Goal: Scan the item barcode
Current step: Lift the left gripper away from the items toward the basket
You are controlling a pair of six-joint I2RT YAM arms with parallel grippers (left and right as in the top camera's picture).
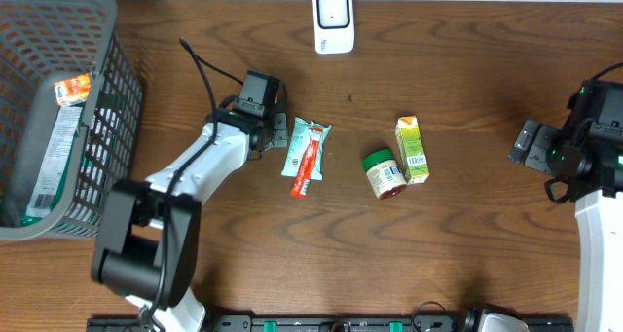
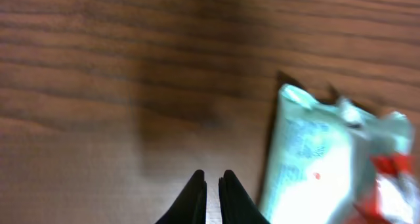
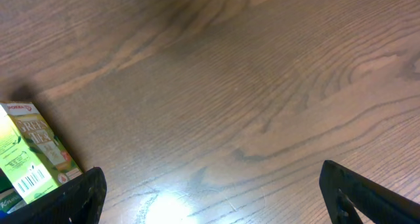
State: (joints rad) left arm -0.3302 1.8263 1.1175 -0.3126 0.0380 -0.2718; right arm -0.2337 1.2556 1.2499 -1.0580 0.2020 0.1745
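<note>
Left wrist view blurs — pouch (image 2: 328, 165) cut off at right, fingers (image 2: 195, 201) together.

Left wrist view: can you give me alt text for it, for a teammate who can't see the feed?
The left gripper is shut on nothing, its dark fingers pressed together at bottom centre above the wooden table. Just to its right lies a pale teal packet with a red packet on top, blurred.
</note>
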